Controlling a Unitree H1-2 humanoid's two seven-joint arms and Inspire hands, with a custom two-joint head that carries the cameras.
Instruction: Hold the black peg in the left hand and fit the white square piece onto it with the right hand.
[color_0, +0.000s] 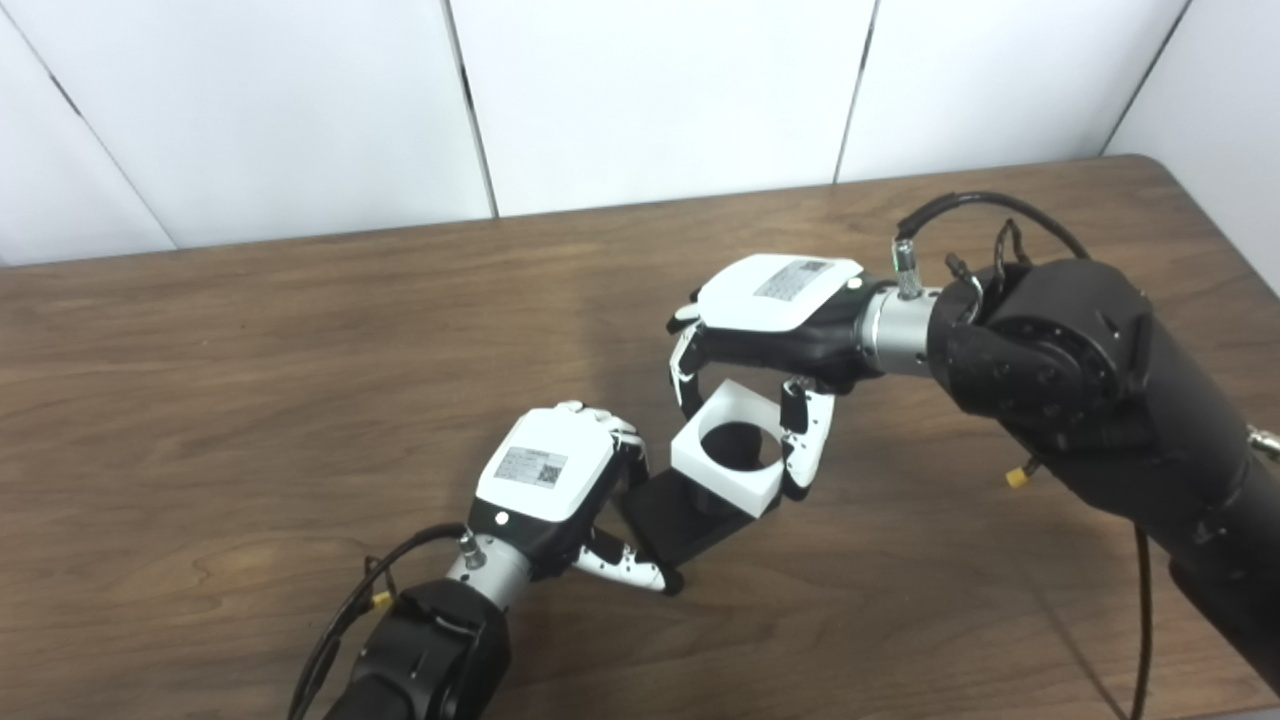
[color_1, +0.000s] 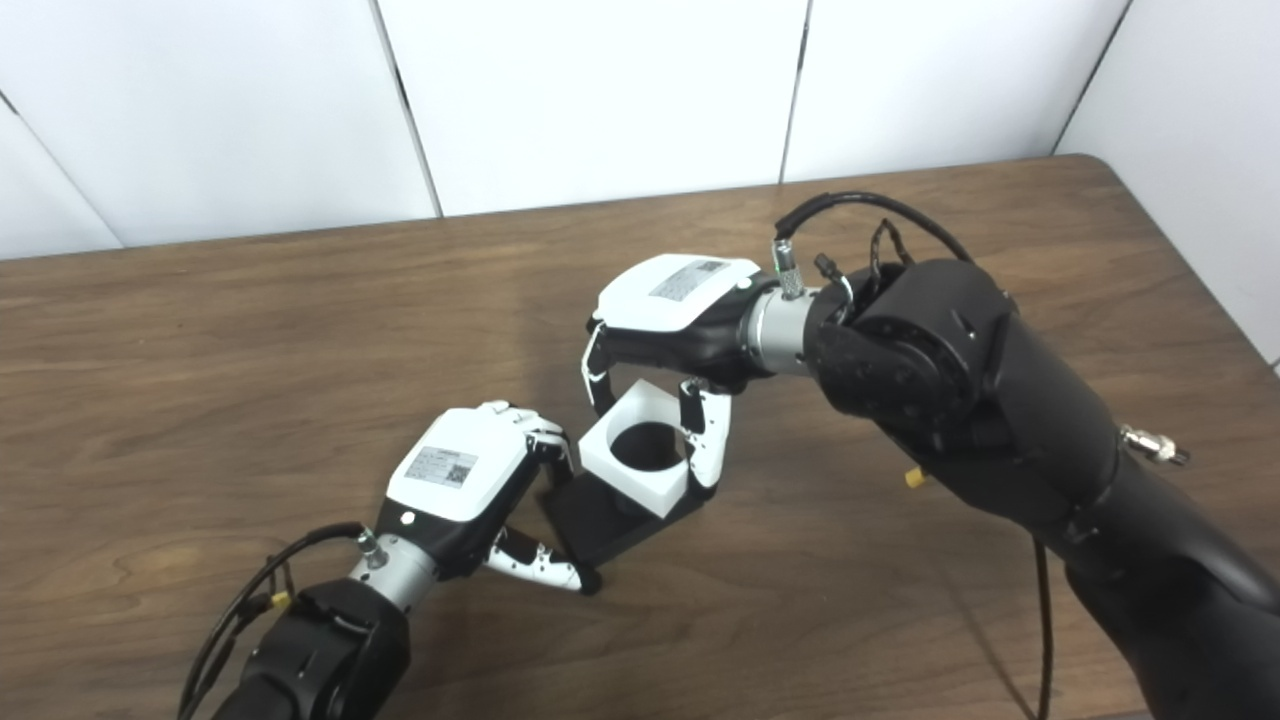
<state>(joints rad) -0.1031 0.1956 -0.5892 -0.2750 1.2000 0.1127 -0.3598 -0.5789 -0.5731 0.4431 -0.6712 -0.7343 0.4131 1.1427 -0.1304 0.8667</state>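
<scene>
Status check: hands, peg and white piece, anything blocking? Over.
Left hand shut on black peg. Right hand shut on white square piece, hole over the peg; seating depth unclear. Nothing else on the table in the way.

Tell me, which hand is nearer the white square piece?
Right. The right hand grips the white square piece from above; the left hand sits beside it, holding the black peg.

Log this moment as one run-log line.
left hand: shut on black peg | right hand: shut on white square piece | piece: over peg, seating unclear | table: bare wood
</scene>
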